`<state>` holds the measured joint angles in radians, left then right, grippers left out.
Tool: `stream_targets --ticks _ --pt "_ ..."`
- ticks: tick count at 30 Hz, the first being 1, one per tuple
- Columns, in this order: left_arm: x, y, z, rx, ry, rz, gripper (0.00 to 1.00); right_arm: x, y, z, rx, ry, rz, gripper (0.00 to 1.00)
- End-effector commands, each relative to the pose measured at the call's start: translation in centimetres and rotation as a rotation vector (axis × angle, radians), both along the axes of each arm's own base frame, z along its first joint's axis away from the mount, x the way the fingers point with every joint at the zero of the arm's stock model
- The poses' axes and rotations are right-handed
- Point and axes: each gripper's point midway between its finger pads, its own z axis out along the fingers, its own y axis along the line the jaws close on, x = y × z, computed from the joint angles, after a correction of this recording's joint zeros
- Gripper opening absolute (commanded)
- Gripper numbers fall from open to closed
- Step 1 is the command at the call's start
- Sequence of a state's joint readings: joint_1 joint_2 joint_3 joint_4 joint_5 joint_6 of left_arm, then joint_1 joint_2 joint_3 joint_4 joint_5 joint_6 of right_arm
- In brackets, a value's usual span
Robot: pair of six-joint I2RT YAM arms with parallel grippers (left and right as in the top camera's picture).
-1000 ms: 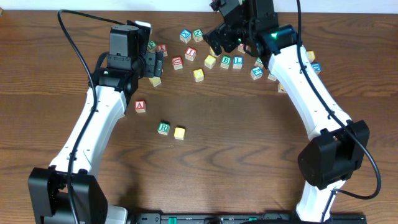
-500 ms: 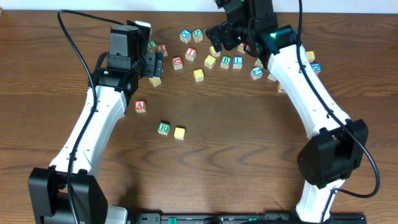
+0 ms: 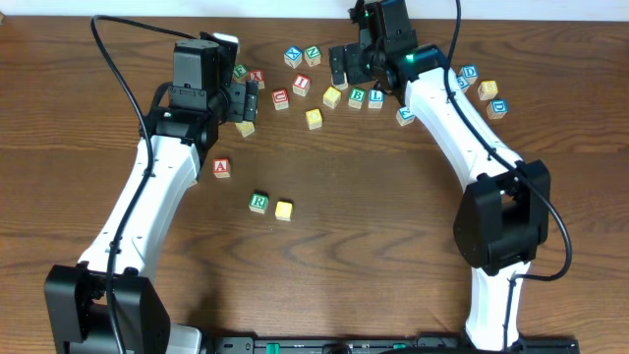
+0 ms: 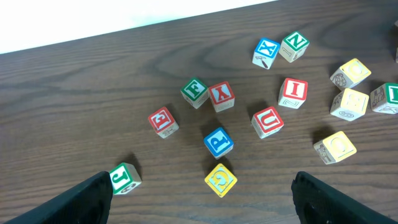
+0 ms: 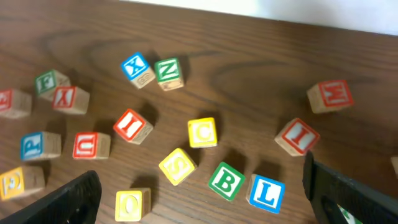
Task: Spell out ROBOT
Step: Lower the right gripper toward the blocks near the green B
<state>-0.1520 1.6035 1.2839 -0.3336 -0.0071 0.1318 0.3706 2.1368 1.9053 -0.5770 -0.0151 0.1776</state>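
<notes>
The green-framed R cube (image 3: 257, 202) sits mid-table with a plain yellow-faced cube (image 3: 284, 209) just to its right. In the far pile lie the green-framed B cube (image 5: 226, 181) (image 3: 358, 96) and a yellow O cube (image 5: 132, 204). I cannot pick out the T cube. My right gripper (image 5: 201, 179) (image 3: 344, 71) hovers open above the pile, with the S, B and L cubes between its fingers' lines. My left gripper (image 4: 200, 183) (image 3: 246, 103) hangs open over the pile's left part, above a yellow cube (image 4: 221, 179).
A red-framed A cube (image 3: 221, 167) lies alone left of the R. Several other letter cubes are scattered along the far edge, among them U (image 4: 268, 122), X (image 4: 267, 52), N (image 4: 293, 45), L (image 5: 266, 193) and a few at the far right (image 3: 488, 90).
The right arm has swung towards the far edge and its gripper has shifted slightly back over the pile. The left arm and all cubes stay put.
</notes>
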Motion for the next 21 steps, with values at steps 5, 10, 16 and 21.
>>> stream_targets --ticks 5,10,16,21 --pt "-0.2 0.4 0.5 0.011 -0.012 0.008 0.91 0.9 -0.1 4.5 0.001 -0.087 -0.153 0.99" --pt "-0.3 0.4 0.4 0.012 -0.005 0.008 0.91 1.2 0.8 7.0 0.028 -0.141 -0.172 0.99" --pt "-0.4 0.4 0.3 0.013 0.0 0.008 0.91 0.6 1.9 6.2 0.034 -0.11 -0.179 0.99" --pt "-0.5 0.4 0.3 0.014 0.003 0.008 0.91 -0.1 2.5 2.6 -0.009 -0.029 -0.189 0.99"
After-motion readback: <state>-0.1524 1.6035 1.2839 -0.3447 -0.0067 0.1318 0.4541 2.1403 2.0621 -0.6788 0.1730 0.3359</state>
